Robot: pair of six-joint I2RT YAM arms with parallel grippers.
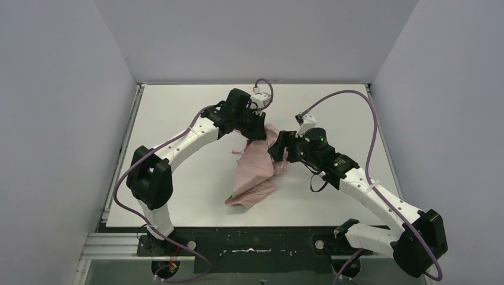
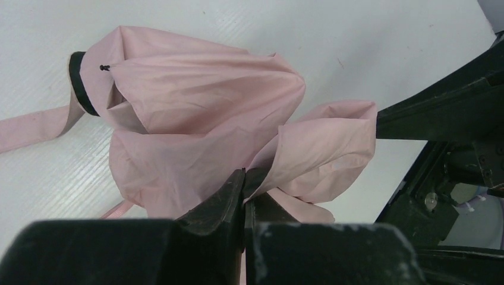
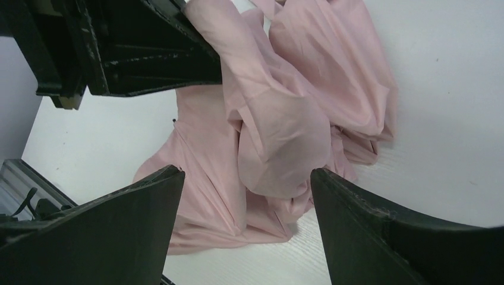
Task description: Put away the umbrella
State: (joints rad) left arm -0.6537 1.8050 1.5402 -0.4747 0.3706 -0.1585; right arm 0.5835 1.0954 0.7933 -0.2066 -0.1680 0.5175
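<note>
Pink umbrella (image 1: 254,172) held up crumpled over table (image 1: 178,113), left gripper (image 2: 245,181) pressed together, apparently pinching its fabric, right gripper (image 3: 246,174) spread above it

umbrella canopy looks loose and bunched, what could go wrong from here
The left gripper is shut on only a thin fold of the umbrella; a pull could slip it free or strain the fabric.
The open right gripper straddles a loose bulge; closing may catch cloth only, not the shaft, which is hidden.
The strap trails loose and could snag.
</note>
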